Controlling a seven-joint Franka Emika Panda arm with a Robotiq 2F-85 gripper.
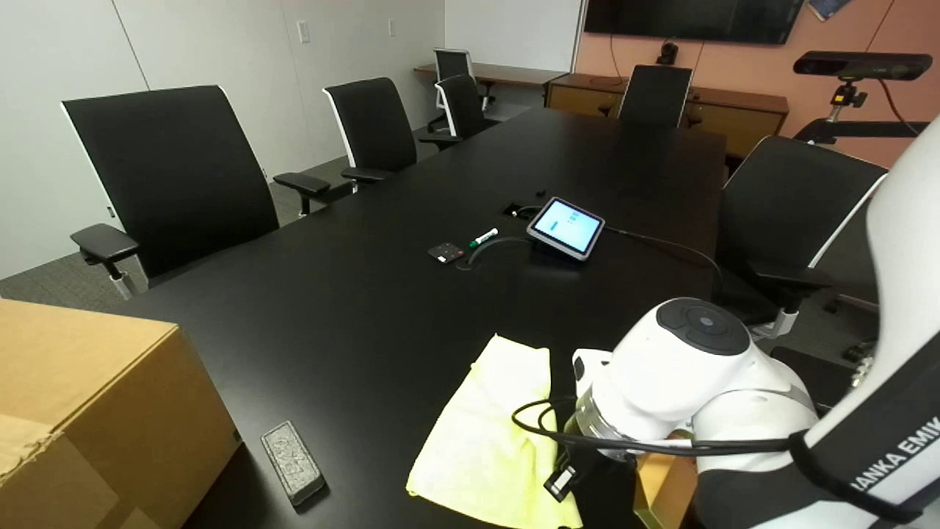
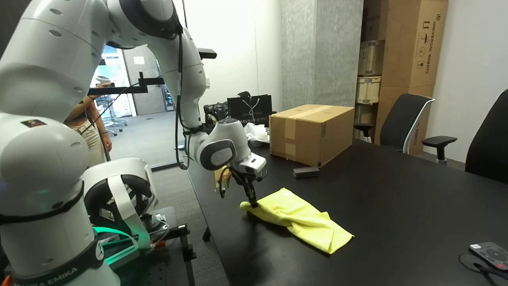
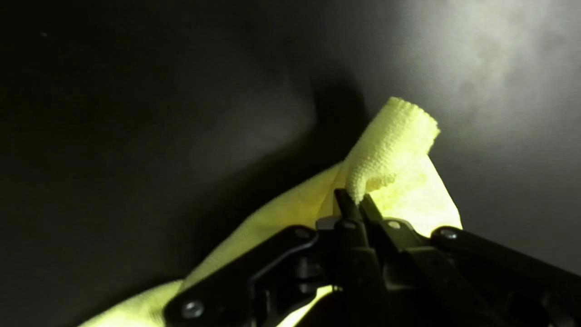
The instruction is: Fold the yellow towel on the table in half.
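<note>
Since the end effector [image 3: 357,202] pinches a fold of the yellow towel [image 2: 309,222] near one corner, its jaws drawn together on the cloth, we expect the coming move to start there. The pinch sits at one short end, on the edge toward the arm's column [image 2: 43,238]; from it, nearly all the cloth lies on the side away from the column, rumpled on the surface [image 2: 377,210], with the long axis leading off from the held end. We judge the corner must be carried outward over that spread; lengthwise or crosswise, we cannot say.
</note>
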